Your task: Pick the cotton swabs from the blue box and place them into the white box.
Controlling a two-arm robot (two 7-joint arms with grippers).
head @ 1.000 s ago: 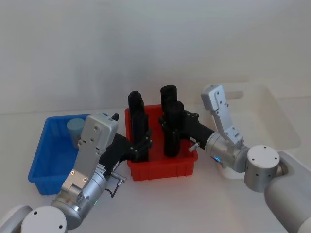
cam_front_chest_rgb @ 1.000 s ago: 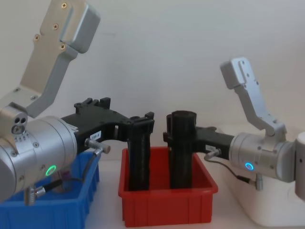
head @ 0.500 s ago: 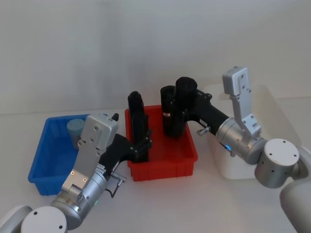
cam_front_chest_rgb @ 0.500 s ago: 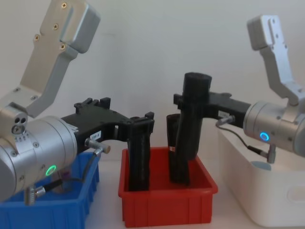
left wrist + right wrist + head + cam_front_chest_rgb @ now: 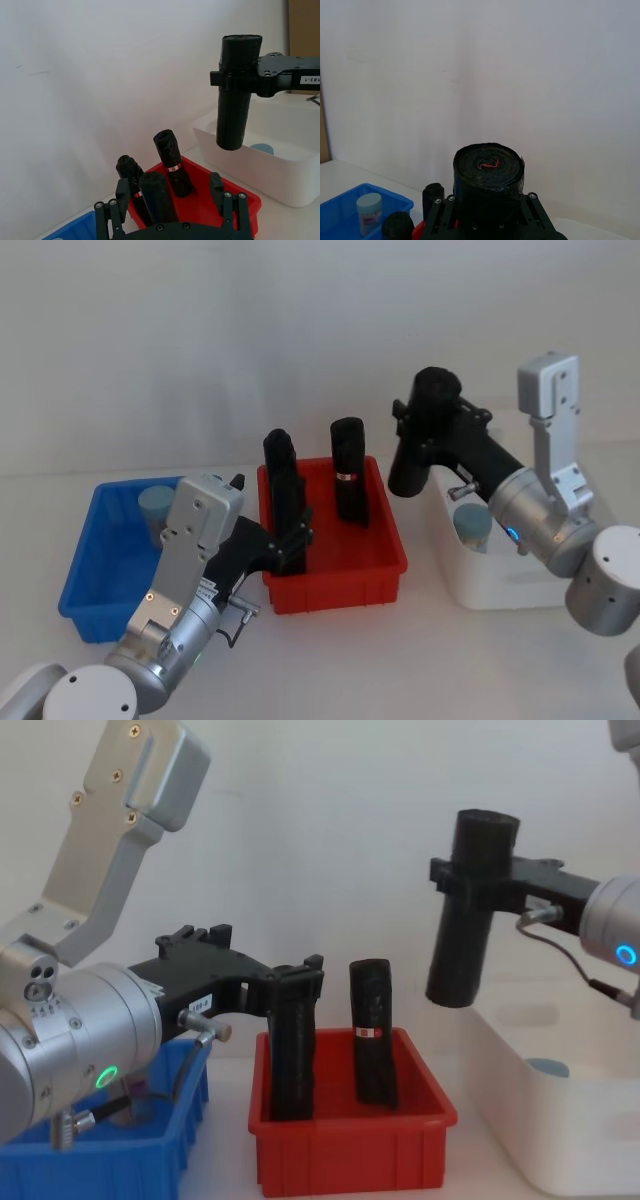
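White box [image 5: 500, 595] at 3 o'clock of red bin [image 5: 340, 580]; blue box [image 5: 85, 580] at 9.
Right gripper [image 5: 425, 430] pinches black roll [image 5: 405, 475] beside white box.
Left gripper [image 5: 290, 540] spread, over red bin.
Cotton swabs jar [image 5: 155, 505] in blue box's 1 o'clock corner: likely light, rigid, slick. Grip mid-body.

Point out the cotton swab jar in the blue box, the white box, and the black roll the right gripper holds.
cotton swab jar [image 5: 155, 502], head view, lid.
white box [image 5: 505, 585], head view, front wall.
black roll [image 5: 466, 920], chest view, mid-body.

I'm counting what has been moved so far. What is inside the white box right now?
One jar of cotton swabs, pale blue lid up, stands inside the white box. The right gripper, holding a black roll high beside the box's left side, and its arm cover part of the floor.
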